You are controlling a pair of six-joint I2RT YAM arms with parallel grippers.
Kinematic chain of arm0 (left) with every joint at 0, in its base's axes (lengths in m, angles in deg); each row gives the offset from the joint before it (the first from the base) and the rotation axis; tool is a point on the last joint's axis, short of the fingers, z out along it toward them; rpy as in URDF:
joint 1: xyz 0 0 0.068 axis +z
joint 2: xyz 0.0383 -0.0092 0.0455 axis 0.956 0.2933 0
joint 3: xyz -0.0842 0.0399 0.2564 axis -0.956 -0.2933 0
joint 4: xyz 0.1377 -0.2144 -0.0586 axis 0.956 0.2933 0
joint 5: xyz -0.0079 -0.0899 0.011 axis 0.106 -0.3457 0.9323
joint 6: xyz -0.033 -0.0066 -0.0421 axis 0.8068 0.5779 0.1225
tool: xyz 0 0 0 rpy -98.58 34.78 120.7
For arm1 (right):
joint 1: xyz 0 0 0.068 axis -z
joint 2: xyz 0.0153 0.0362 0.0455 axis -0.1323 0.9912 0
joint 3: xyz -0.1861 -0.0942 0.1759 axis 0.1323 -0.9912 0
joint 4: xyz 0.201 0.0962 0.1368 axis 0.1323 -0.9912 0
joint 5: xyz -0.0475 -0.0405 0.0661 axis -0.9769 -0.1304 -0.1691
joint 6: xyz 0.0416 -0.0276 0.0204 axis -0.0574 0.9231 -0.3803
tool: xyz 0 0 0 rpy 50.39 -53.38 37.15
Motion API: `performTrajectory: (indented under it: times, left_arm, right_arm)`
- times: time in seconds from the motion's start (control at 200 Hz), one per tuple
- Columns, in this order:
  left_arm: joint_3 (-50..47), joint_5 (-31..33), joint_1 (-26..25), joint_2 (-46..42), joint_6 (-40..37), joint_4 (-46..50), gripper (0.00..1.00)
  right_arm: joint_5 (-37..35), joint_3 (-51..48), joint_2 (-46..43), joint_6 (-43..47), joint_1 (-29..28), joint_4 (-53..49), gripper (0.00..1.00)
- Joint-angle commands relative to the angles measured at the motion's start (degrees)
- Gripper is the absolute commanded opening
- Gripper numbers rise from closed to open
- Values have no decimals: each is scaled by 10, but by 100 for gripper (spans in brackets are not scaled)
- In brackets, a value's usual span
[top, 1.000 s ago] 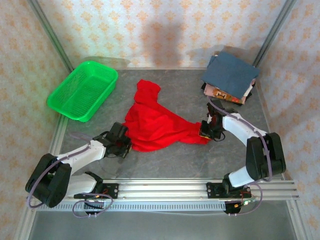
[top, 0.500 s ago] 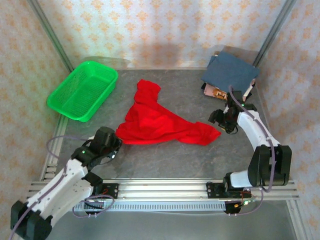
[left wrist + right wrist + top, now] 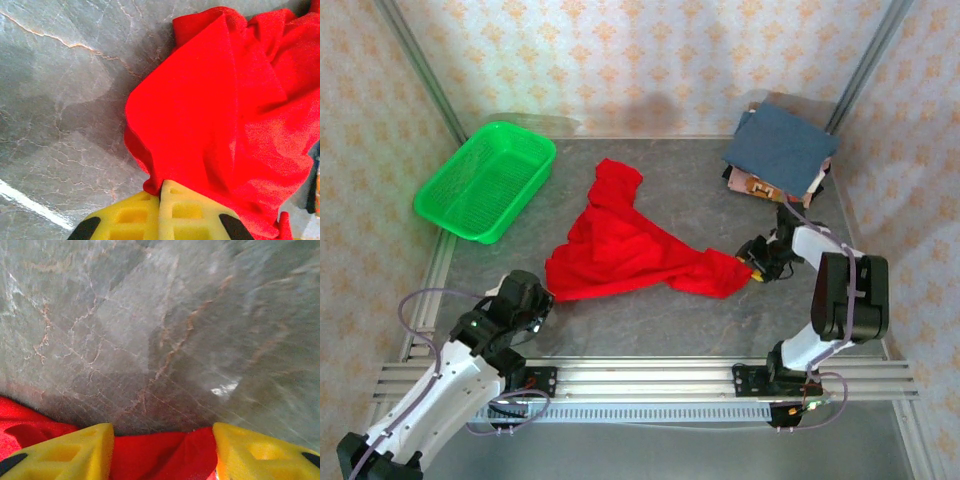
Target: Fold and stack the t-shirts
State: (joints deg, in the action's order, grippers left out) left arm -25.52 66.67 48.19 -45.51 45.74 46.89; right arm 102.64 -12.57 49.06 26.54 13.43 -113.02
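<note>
**Red shirt unfolded, stack waiting at the back**

We are seeing the task partly done. A slate-blue t-shirt [image 3: 782, 145] is lying folded on top of patterned t-shirts [image 3: 757, 184] at the far right corner of the table [image 3: 650, 325]. The red t-shirt [image 3: 625, 250] is lying rumpled and unfolded mid-table, so folding and stacking it is what we are judging to be left.

The left arm is reaching low from the near-left. The left gripper [image 3: 161, 191] is pinching the shirt's near-left corner, its jaws shut tight on the cloth. The right arm is bending sharply at the elbow. The right gripper [image 3: 163, 442] is pointing down at the shirt's right end, jaws standing apart with red cloth between them, not clamped.
</note>
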Motion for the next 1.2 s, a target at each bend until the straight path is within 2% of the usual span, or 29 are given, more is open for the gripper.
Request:
performTrajectory:
  times: [0.0, 0.055, 0.19, 0.28, 0.385, 0.485, 0.676, 0.866, 0.946, 1.011, 1.061, 1.131, 1.196]
  left_arm:
    - [28, 22, 2, 24, -25, -12, 0]
    - [41, 24, 2, 35, -35, -10, 0]
    - [66, 30, 2, 52, -45, -19, 0]
    - [102, 31, 11, 67, -60, -24, 0]
    - [179, 7, 45, 119, -104, -25, 0]
    - [269, -30, 92, 178, -148, -33, 0]
    - [465, -101, 180, 302, -217, -33, 0]
    - [674, -154, 233, 417, -253, -17, 0]
    - [745, -168, 247, 448, -264, -4, 0]
    - [777, -171, 253, 458, -278, 13, 0]
    - [777, -172, 257, 453, -286, 28, 0]
    - [730, -171, 259, 426, -287, 33, 0]
    - [643, -167, 259, 385, -278, 25, 0]
  right_arm:
    - [68, -9, 2, -36, -2, 42, 44]
    - [79, -9, 1, -33, -4, 29, 27]
    - [105, -3, -13, -38, -2, 19, 0]
    - [92, 39, -52, -48, 4, 17, 0]
    - [65, 152, -71, -35, 13, -17, 0]
    - [66, 281, -39, -17, 27, -67, 0]
    - [101, 495, 45, -23, 42, -97, 0]
    - [118, 721, 124, -53, 45, -116, 0]
    - [120, 781, 135, -54, 46, -120, 0]
    - [122, 782, 123, -39, 46, -124, 0]
    - [122, 745, 96, -22, 45, -124, 0]
    - [120, 642, 33, -6, 46, -100, 0]
    - [115, 498, -43, -3, 45, -57, 0]
